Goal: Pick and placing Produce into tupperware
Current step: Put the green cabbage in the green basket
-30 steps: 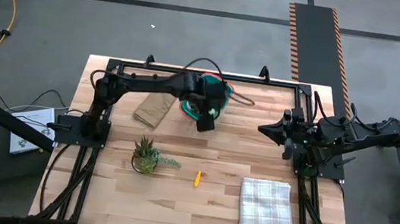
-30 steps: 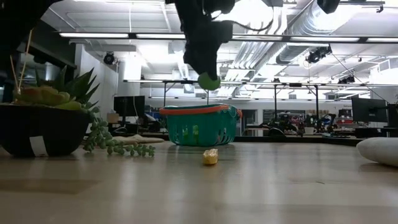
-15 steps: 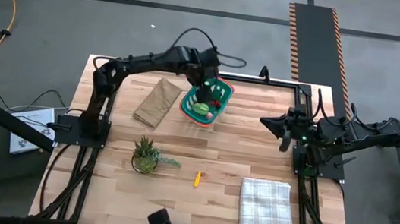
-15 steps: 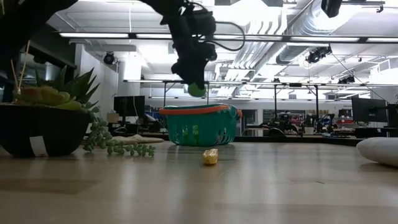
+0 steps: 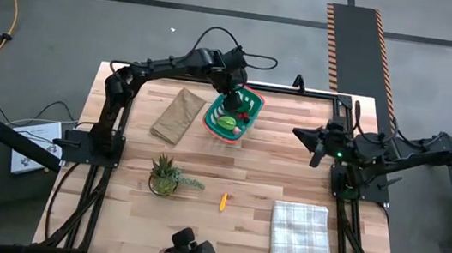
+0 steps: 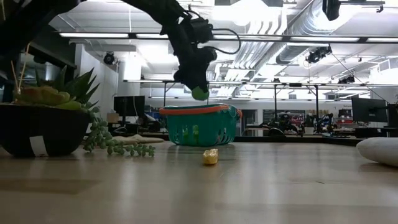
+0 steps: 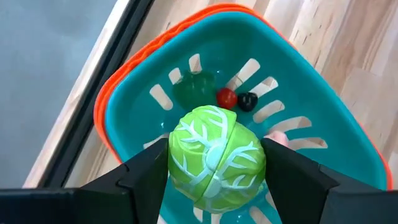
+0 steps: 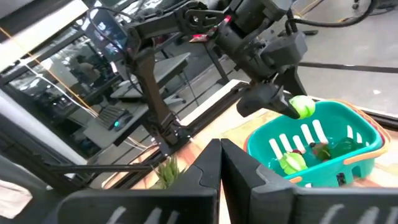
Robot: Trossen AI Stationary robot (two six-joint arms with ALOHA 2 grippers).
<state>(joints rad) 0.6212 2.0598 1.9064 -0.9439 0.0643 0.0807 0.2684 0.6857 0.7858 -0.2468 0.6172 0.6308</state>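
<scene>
High view: left gripper (image 5: pixel 231 108) fingers clamped on green cabbage (image 7: pixel 215 158) above teal basket (image 5: pixel 211 116), far desk (image 5: pixel 261 191); right gripper (image 5: pixel 304 136) fingers together, right side.

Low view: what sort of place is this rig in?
Probably an open-plan lab or workshop. Behind the wooden table run exposed ceiling ducts and strip lights, with desks and monitors further back. The high view shows a bare concrete floor with hazard-striped matting.
</scene>
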